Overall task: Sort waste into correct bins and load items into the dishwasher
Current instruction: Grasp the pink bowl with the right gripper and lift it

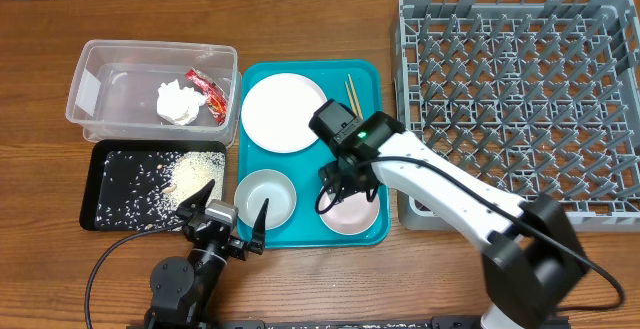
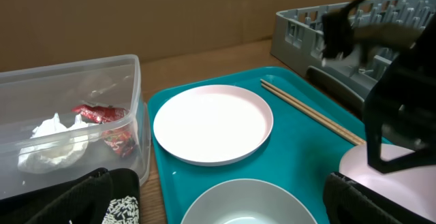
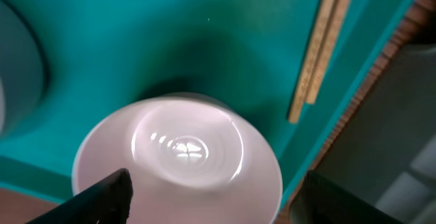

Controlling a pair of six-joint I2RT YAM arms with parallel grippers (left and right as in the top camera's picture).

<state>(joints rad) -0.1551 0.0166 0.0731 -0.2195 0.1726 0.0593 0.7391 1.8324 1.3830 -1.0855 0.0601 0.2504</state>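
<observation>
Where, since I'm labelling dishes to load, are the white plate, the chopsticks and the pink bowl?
white plate [image 1: 282,112]: overhead view, middle of its flat face.
chopsticks [image 2: 310,112]: left wrist view, halfway along the pair.
pink bowl [image 3: 185,146]: right wrist view, glossy inner bottom.

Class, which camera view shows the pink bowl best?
The right wrist view: the pink bowl sits close and nearly whole, seen from above with its inside clear. Overhead, the right arm hides part of it. The left wrist view catches only a slice at the lower right.

No legible text anywhere (print on red wrapper [image 2: 102,115] too blurred)
</observation>
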